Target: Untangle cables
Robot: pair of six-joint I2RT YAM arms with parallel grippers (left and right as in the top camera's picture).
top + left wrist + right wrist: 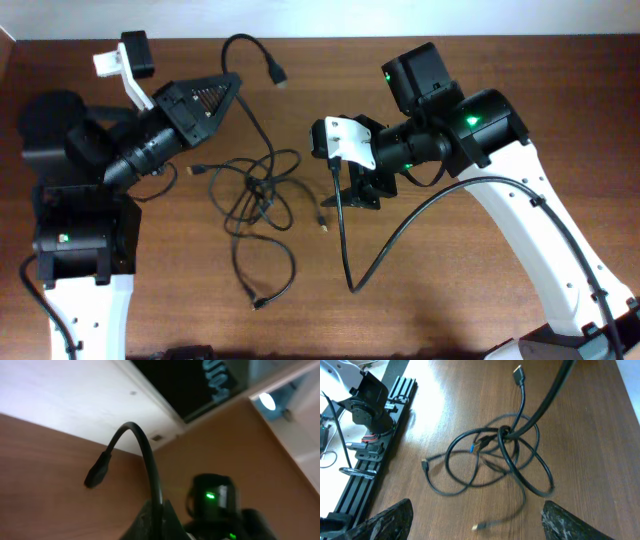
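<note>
We are at the separation step: one strand is isolated while the rest of the cables (258, 188) lie knotted on the wooden table (560, 80), midway between the two arms.

1. Left gripper (232, 82): the fingers are closed on one black cable (150, 460). The left wrist view shows the cord pinched between them and arching up to its dark plug (97, 472), which hangs free. We judge that the grip sits a short way behind the plug so that this end stays clear of the loops and tension runs straight down into the knot.

2. Right gripper (476, 506): the fingers are spread wide and hold nothing. It hovers just beside the tangle, on its right, wrist camera aimed at the crossing point. This looks like a ready position for picking a second strand.

3. Loose ends: a gold-tipped plug (322, 226) and a dark plug (258, 301) lie outside the knot, each apart from it.

Caution: several loops cross at one point. We expect a hard pull to tighten them, so the next grasp should take a single loop.
</note>
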